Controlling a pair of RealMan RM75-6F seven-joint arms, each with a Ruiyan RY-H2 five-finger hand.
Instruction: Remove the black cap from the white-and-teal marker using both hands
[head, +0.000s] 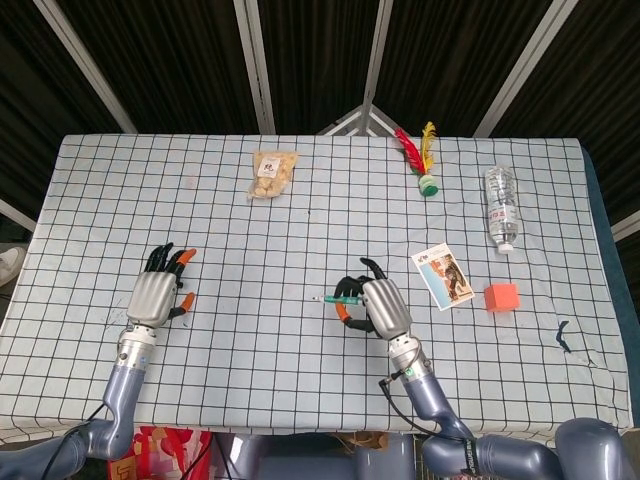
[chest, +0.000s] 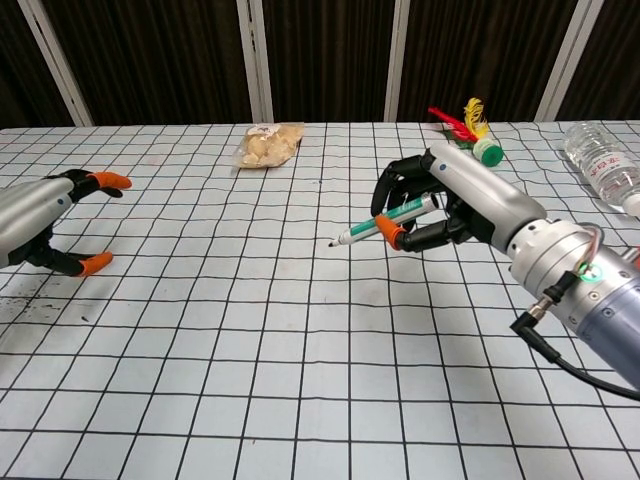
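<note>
My right hand (head: 385, 305) (chest: 452, 205) grips the white-and-teal marker (chest: 388, 221) (head: 338, 298) just above the table, right of centre. The marker is uncapped and its bare tip points left. My left hand (head: 156, 294) (chest: 35, 226) hovers low at the left side with its orange-tipped fingers (chest: 104, 181) spread and nothing between them. I cannot find the black cap in either view; it may lie hidden behind the left hand.
A snack bag (head: 270, 172) lies at the back, a feathered shuttlecock (head: 422, 160) and a water bottle (head: 500, 208) at the back right. A printed card (head: 443, 277) and an orange cube (head: 501, 297) sit right of my right hand.
</note>
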